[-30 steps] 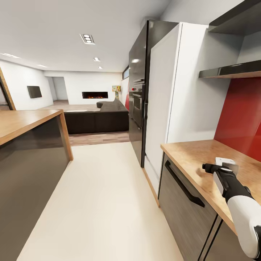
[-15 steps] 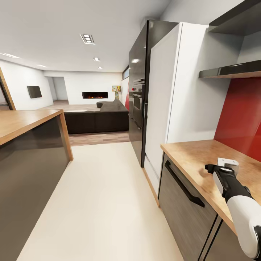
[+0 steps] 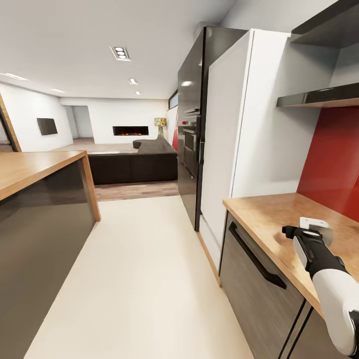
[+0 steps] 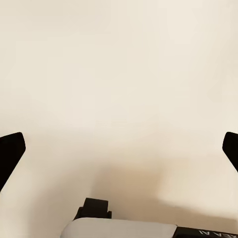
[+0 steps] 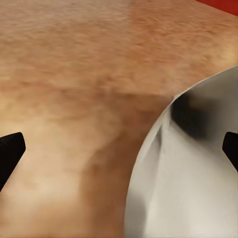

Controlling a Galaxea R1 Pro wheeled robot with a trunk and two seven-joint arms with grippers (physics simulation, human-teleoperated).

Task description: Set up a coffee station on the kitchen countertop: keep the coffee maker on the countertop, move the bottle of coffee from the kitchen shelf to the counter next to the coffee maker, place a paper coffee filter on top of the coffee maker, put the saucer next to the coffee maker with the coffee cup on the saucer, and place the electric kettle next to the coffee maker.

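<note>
Right gripper (image 3: pixel 305 230) hangs wide open over the countertop (image 3: pixel 264 212), a white paper filter (image 5: pixel 183 168), probably, lying loose between its fingers. Left gripper (image 4: pixel 119 148) gapes empty above the floor (image 3: pixel 139 279). Station unassembled.

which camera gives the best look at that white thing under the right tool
The right wrist view: the white thing looms large there, a curved pale sheet lying on the countertop between the tips of the right tool. The head view gives a small white corner beyond the arm. The left wrist view looks at pale floor.
</note>
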